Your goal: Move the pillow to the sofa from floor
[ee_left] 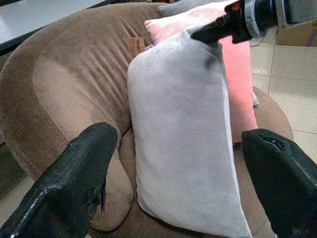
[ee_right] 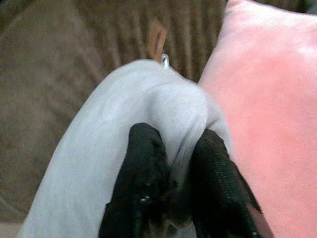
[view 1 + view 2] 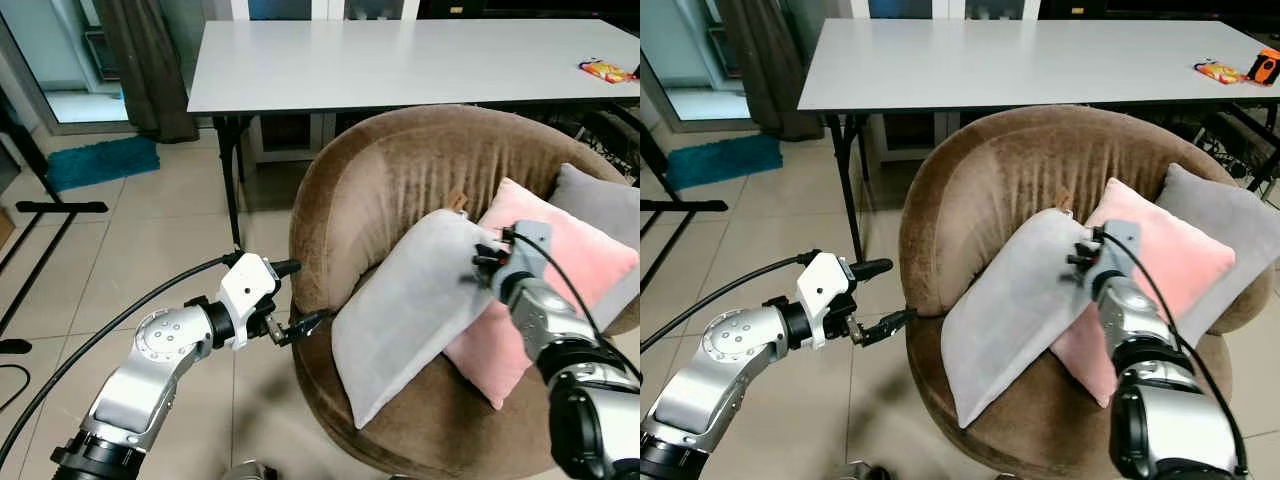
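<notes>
- Pillow status: grey, already off the floor and lying on the sofa, leaning on its long edge against the backrest and the pink pillow.
- Right end effector: fingers pressed together on a fold of grey fabric at the pillow's upper corner (the cloth bunches up between the black pads).
- Left end effector: fingers spread wide, nothing between them, hovering just beside the sofa's front-left rim and aimed at the pillow.
- Progress, as judged: transfer essentially done; what is left is letting go with the right, and perhaps settling the pillow flatter, since it stands tilted.
- Materials: sofa is a round tub shape in brown velvet-like plush, with vertical nap streaks on the backrest; the small tan tag is on the grey pillow's zipper pull.
- Grey pillow: soft, short-pile, rectangular, slack enough to crease under the pinch; a metal zipper pull shows at the corner.
- Pink pillow: similar plush, squarer; another grey cushion behind it.
- Surroundings: white desk behind the sofa, glossy tiled floor.
</notes>
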